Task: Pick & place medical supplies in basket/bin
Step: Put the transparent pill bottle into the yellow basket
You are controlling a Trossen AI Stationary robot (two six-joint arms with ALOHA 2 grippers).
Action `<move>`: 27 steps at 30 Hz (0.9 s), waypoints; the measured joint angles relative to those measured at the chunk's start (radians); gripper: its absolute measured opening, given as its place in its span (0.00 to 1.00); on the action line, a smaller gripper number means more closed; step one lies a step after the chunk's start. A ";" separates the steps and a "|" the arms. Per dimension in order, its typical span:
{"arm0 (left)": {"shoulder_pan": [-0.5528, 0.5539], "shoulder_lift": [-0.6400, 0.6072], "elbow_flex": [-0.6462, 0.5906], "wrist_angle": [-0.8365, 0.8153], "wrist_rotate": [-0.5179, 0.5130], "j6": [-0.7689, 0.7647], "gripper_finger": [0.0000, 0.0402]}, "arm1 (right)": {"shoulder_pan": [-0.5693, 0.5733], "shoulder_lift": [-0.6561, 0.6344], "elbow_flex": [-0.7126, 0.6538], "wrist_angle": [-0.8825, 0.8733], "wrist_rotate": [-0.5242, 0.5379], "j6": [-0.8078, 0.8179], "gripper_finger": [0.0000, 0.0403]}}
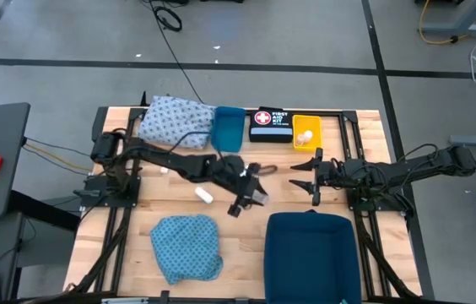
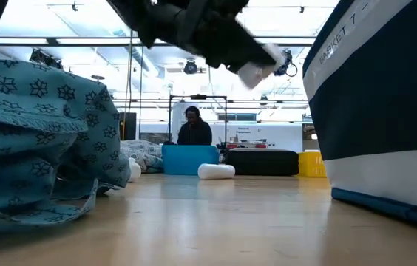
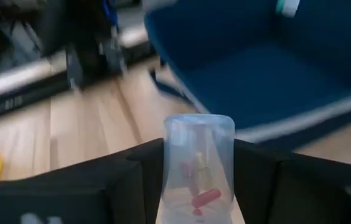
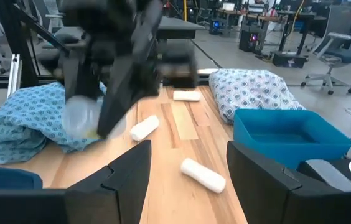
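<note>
The left gripper (image 1: 253, 196) is pinching a small clear vial (image 3: 198, 163) between its two fingers. The wrist view shows the vial standing up between the dark pads, with something small and reddish inside it. The gripper is lifted off the wood near the middle of the table (image 1: 365, 127), just beside the far left corner of the dark blue basket (image 1: 312, 253), which sits against the near edge toward the right. Held that high and that close to the right gripper, the vial looks ready to be carried toward it; that is a judgement from its position alone.

The right gripper (image 1: 315, 177) waits with its fingers spread and nothing between them, just beyond the basket's far edge, high over the table.

Further out, one white roll (image 1: 203, 195) lies on the wood just left of the left gripper, and a second roll (image 4: 202, 175) and a third (image 4: 186, 96) show in the right wrist view. The teal cloth (image 1: 186, 247) is bunched near the near left corner. The whitish-blue cloth (image 1: 174, 123) is heaped at the far edge, touching a small blue bin (image 1: 228, 128).

No supplies can be seen inside the basket or the blue bin. The yellow box (image 1: 305, 132) at the far edge holds a small pale object that is too small to name. A black first aid box (image 1: 271, 124) sits between the bin and the yellow box.
</note>
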State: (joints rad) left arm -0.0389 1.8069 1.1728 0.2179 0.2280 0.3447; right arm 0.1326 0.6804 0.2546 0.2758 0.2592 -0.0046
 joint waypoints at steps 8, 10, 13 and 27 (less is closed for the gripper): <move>0.132 0.000 0.000 0.264 0.234 -0.086 0.37 | 0.000 0.000 0.000 0.003 -0.001 -0.009 0.54; 0.154 0.000 0.000 0.319 0.279 -0.107 0.37 | 0.000 -0.004 0.000 0.013 0.000 -0.042 0.54; 0.179 -0.001 0.000 0.356 0.314 -0.125 0.37 | 0.000 -0.035 -0.001 0.007 0.012 -0.085 0.54; 0.193 -0.001 0.000 0.467 0.352 -0.094 0.37 | -0.029 -0.282 -0.004 -0.176 0.027 -0.143 0.44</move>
State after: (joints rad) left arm 0.1543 1.8064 1.1728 0.6852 0.5804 0.2508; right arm 0.1039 0.3982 0.2510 0.1001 0.2859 -0.1475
